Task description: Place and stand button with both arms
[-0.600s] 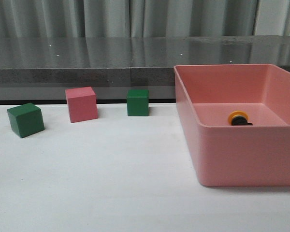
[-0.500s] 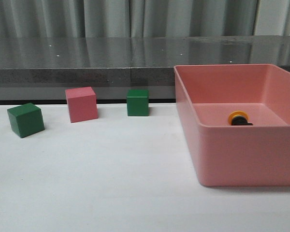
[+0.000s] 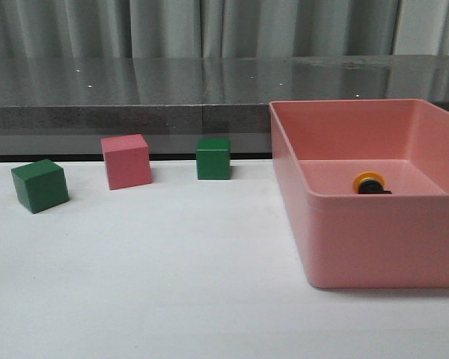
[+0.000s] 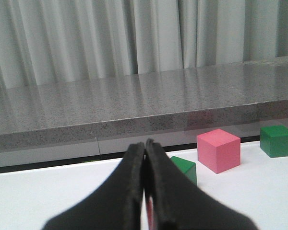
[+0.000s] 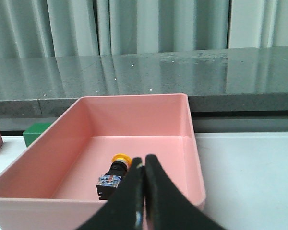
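The button (image 3: 371, 184) lies on its side inside the pink bin (image 3: 337, 224) on the right, only its yellow cap and some black body showing above the bin's near wall. The right wrist view shows the whole button (image 5: 114, 173): yellow cap away from me, blue-grey base toward me. My right gripper (image 5: 144, 163) is shut and empty, just short of the bin's near wall, the button ahead and slightly to one side. My left gripper (image 4: 145, 145) is shut and empty above the white table, facing the cubes. Neither arm shows in the front view.
A green cube (image 3: 40, 185), a pink cube (image 3: 126, 161) and a second green cube (image 3: 213, 158) stand in a row at the back left of the white table (image 3: 150, 277). A grey stone ledge (image 3: 135, 90) and curtains stand behind.
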### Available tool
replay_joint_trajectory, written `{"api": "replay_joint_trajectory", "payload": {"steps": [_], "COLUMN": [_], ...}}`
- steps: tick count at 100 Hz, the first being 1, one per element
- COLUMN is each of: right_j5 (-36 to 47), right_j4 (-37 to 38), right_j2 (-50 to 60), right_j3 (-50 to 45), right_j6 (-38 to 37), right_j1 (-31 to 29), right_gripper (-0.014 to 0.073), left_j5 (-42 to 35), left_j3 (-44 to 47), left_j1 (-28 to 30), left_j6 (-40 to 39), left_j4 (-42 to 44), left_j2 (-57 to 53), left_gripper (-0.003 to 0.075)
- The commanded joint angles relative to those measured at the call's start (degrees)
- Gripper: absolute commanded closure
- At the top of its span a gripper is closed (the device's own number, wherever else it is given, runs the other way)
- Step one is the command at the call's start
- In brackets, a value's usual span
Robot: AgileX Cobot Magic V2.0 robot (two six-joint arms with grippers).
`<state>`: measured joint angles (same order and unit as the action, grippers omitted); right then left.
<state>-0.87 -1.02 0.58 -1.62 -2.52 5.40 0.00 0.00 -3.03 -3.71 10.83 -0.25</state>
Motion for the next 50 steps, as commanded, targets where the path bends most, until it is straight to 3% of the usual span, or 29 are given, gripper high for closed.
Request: {"api": "replay_joint_trajectory", "payload": {"steps": [1,17,50], "right_j5": [6.44,6.11,-18.74], "right_j4": [-0.09,-2.60,-6.38], "right_j2": [1.26,0.78,-15.91], "right_j3": [0.91,4.72,30.75], "right_j6": [0.20,0.13,0.25], "right_j1": [0.10,0.17,0.17], "right_gripper": [0.0655,0.0655,0.0655], "left_j5": [-4.76,-4.76,-4.76], "left_j3": [2.57,2.57,2.57], "left_j1": [-0.40,-0.40,-0.40], "left_j6": [-0.22,-0.22,-0.22], "left_j4": [-0.31,-0.31,-0.31], "left_j2": [-1.71,-1.71,-1.71], "left_gripper": [0.0740,0.0740,0.0740]}}
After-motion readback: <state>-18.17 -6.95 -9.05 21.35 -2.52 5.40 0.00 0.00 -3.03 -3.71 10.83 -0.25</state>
